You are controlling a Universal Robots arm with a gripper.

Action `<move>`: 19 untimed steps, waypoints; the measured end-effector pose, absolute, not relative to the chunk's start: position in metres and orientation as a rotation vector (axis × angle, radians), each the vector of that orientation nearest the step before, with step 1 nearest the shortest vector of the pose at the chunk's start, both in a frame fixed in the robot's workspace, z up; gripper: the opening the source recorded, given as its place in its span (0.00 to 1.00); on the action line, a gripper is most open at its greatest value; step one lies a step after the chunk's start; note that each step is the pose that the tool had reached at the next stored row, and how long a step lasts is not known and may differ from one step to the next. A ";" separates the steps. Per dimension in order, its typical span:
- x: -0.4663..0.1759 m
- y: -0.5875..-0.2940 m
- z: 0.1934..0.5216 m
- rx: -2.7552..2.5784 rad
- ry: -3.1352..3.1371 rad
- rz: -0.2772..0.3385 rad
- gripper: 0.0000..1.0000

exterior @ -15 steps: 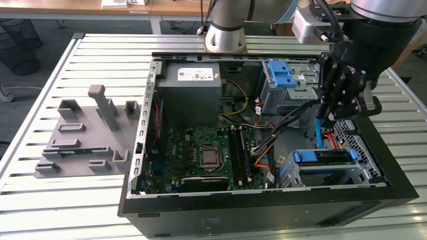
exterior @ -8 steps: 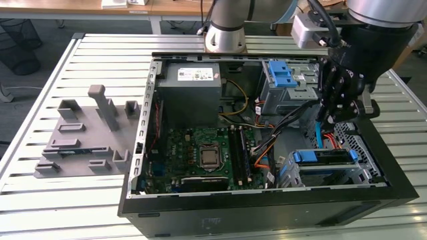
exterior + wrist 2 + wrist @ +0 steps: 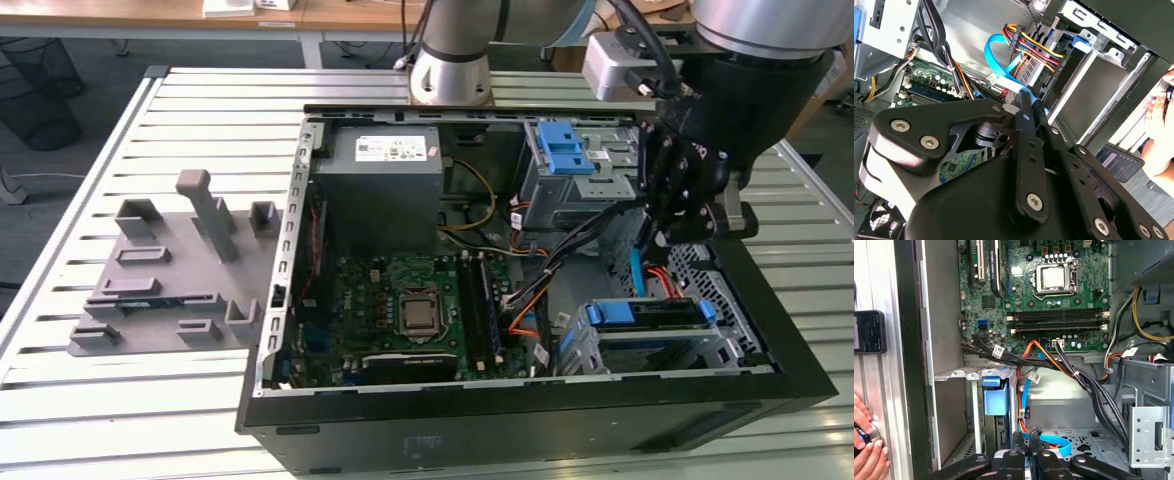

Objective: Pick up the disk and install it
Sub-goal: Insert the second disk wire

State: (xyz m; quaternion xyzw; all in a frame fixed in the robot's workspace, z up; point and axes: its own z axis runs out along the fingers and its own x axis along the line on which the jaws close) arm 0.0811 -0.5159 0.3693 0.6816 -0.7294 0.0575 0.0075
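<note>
The disk (image 3: 647,316) lies in the drive cage at the front corner of the open computer case (image 3: 534,430), on the exterior view's right, with its blue carrier frame showing at both ends. In the first wrist view the carrier's blue tab (image 3: 995,396) stands in the metal cage. My gripper (image 3: 667,235) hangs inside the case just behind that cage, apart from the disk. Its fingers (image 3: 1017,442) are nearly together with a cable between them. A blue data cable (image 3: 1027,390) is held in the gripper (image 3: 1025,441) tips, which also show in the second wrist view (image 3: 1026,102).
A grey power-supply box (image 3: 387,175), motherboard (image 3: 414,300) and a bare blue latch (image 3: 567,145) on the upper cage fill the case. Cable bundles (image 3: 1079,380) cross near the gripper. A grey fixture (image 3: 167,270) sits on the slatted table. A person's hand (image 3: 864,442) and phone (image 3: 869,332) are beside the case.
</note>
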 end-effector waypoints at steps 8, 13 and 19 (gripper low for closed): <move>0.081 -0.516 0.369 2.131 -2.281 0.180 0.16; 0.081 -0.516 0.369 2.132 -2.282 0.178 0.16; 0.081 -0.517 0.368 2.161 -2.318 0.104 0.16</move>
